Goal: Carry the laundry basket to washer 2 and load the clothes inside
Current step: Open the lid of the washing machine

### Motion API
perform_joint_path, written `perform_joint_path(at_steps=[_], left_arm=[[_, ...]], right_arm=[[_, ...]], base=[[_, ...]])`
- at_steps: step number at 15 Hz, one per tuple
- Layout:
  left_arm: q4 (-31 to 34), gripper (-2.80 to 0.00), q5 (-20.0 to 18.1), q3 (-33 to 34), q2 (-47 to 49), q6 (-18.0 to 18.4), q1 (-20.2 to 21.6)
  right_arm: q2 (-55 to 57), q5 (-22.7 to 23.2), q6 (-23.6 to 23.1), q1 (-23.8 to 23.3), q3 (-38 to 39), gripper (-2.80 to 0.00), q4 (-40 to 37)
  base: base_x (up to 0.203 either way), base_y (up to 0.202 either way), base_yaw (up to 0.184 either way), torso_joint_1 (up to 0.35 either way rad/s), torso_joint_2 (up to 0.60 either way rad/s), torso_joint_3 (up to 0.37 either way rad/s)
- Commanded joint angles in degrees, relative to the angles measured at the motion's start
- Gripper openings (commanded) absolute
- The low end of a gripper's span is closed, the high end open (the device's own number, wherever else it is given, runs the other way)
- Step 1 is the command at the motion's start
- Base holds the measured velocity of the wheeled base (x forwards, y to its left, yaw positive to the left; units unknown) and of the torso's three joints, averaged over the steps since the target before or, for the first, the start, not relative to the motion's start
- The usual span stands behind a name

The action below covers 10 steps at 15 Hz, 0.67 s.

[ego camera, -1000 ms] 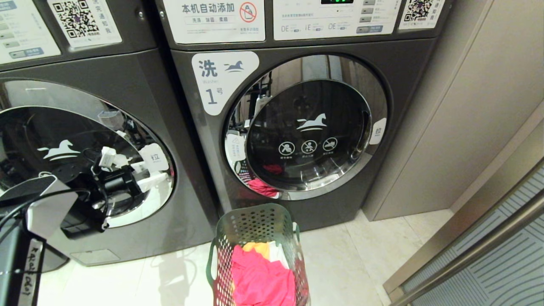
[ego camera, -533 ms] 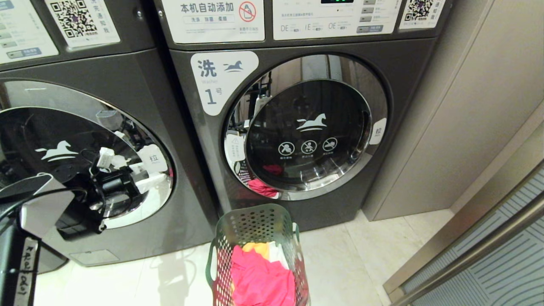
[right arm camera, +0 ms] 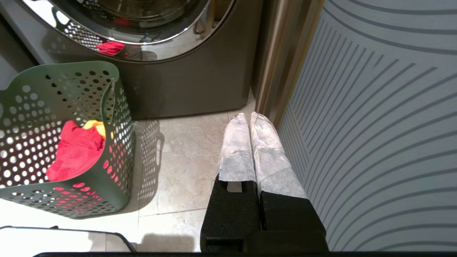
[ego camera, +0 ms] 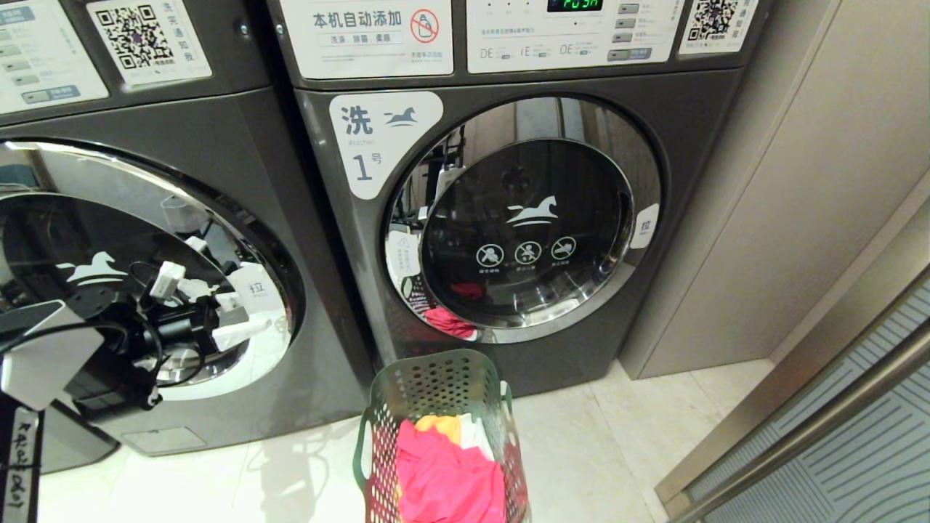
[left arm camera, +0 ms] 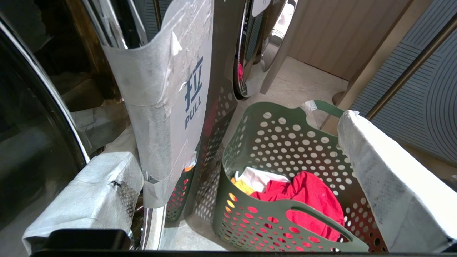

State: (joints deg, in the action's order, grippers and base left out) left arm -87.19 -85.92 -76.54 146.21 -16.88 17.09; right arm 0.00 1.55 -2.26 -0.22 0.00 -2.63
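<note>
Left pincer (ego camera: pixel 240 319), fingers spread wide, sits at the pull tab (left arm camera: pixel 178 92) of the left-hand washer (ego camera: pixel 145 218), apparently washer 2; laundry basket (ego camera: pixel 436 385) holding clothes (ego camera: pixel 443 472) stands on floor before washer 1; right pincer (right arm camera: pixel 250 123) closed, empty.

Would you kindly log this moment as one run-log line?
left hand: open at pull tab of left washer door | right hand: shut, idle | clothes: in laundry basket
</note>
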Motion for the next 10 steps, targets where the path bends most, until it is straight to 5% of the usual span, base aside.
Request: perform_joint_path(at_steps=[1,10], left_arm=[[-0.5,0.00,0.8,0.0,-0.7,-0.1,1.8],[-0.5,0.00,-0.8,6.2,-7.5,0.0,14.3]], right_arm=[[0.0,0.0,0.0,0.0,0.4,-2.80,0.0],[0.1,0.0,0.0,0.0,0.4,-2.80,0.0]], base=[[0.000,0.000,0.000,0.000,0.00,0.000],[0.000,0.000,0.000,0.000,0.00,0.000]])
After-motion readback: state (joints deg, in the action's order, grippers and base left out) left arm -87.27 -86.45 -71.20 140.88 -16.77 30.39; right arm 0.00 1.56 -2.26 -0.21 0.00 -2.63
